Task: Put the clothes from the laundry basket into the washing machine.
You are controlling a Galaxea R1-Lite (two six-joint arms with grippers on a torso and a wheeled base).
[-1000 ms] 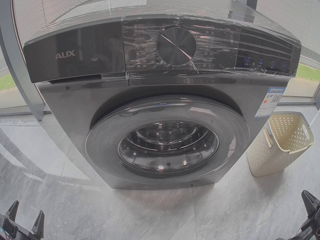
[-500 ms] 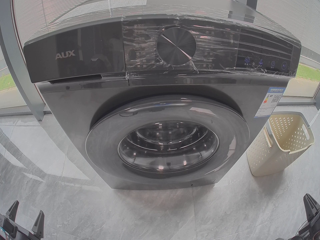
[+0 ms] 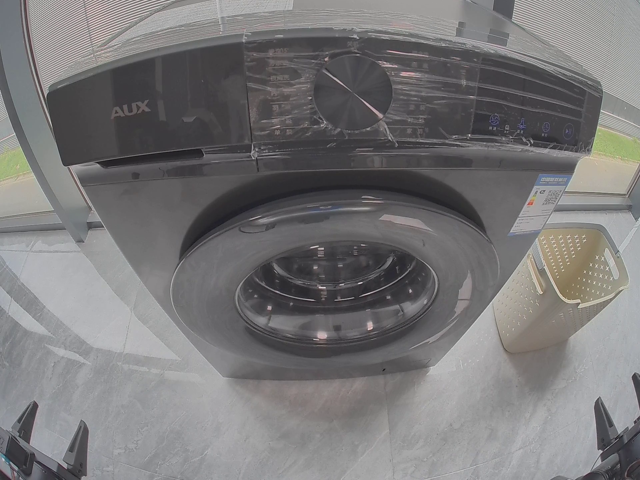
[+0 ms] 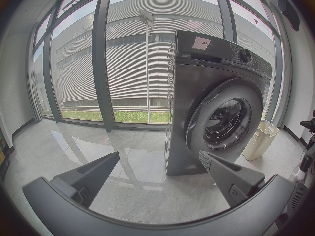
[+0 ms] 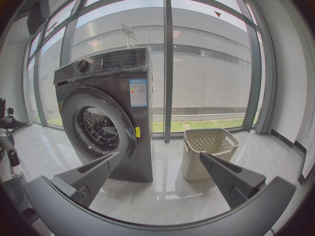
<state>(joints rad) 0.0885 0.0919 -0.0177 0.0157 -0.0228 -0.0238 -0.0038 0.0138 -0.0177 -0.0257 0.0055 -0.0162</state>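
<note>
left hand (image 3: 53, 428) fingers spread wide, low over near floor | right hand (image 3: 619, 405) fingers spread wide, low over near floor | washing machine (image 3: 160, 208) door (image 3: 207, 281) closed | laundry basket (image 3: 527, 308) upright on floor, just beside machine's right side

The washing machine (image 3: 320, 181) is a dark grey front-loader standing upright on the floor (image 3: 267, 421). Its round door (image 3: 337, 288), with a glass porthole, is shut. The laundry basket (image 3: 527, 315), cream perforated plastic with 2 handle slots, stands upright on the floor just right of the machine, not touching it.
</note>
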